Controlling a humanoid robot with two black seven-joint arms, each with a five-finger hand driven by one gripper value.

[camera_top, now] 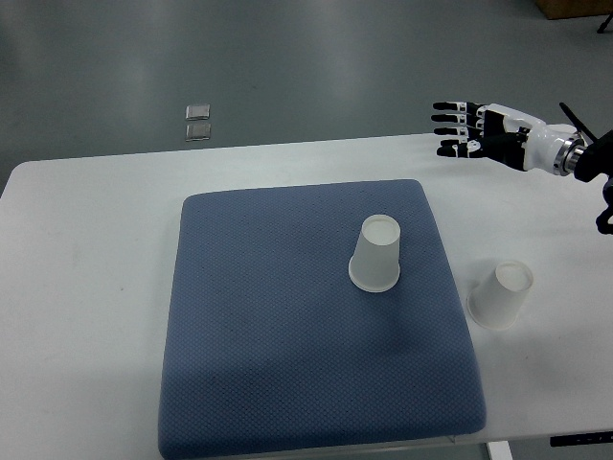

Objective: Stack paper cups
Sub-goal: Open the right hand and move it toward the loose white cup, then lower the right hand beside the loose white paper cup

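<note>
item: my right hand (471, 130), fingers spread and empty, above the far table edge; nearer upside-down cup (500, 295) lies well below it toward me, upright axis.

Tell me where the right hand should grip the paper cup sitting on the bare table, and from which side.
Grip the paper cup on the table around its side wall, about mid-height, probably coming from its right. It stands upside down, closed base up, so there is no open rim to pinch, and the tapered wall suits a wrap. The right hand is open, beyond it.
</note>
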